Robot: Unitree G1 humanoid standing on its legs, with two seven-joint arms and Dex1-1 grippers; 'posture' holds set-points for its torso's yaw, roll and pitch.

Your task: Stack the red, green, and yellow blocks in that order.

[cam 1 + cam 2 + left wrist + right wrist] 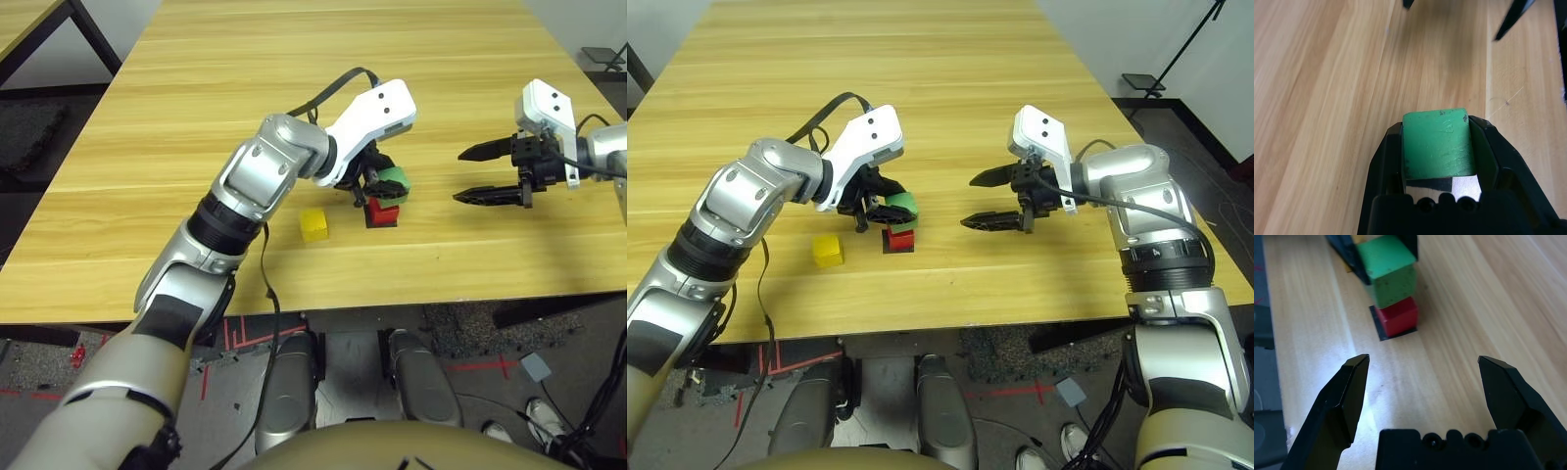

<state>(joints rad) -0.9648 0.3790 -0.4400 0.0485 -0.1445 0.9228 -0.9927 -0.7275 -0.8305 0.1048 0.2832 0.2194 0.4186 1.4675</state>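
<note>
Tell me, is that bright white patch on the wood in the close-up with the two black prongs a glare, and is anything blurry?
In the right wrist view, yes: a pale glare sits on the table by the right hand, and the green block held above the red block looks slightly soft. In the left wrist view, the green block is sharp and the far wood is blurred.

In the head views, the left gripper (380, 192) covered much of the green block (393, 180), hiding whether it touched the red block (383, 213) beneath. The yellow block (1358, 238) was cut off at the right wrist frame's top edge.
</note>
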